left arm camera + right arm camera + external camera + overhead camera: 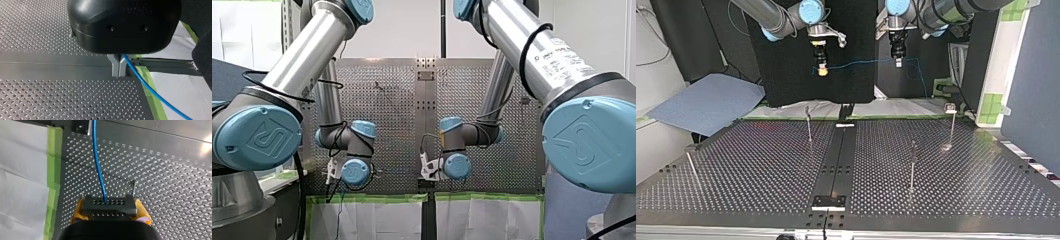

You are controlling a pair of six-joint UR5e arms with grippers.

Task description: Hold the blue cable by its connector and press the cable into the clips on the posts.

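Left tool [119,72] and right tool [109,202] each clamped on the blue cable [861,62], holding it strung between them well above the bench [761,165], presumably for lowering onto the post clips [950,108].

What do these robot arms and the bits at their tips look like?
My left arm and my right arm are silver tubes with light-blue joint caps bearing an embossed logo, and black cables loop along them. My right arm carries a printed label. My left end effector is black with grey metal fingers; my right end effector has yellow pads.
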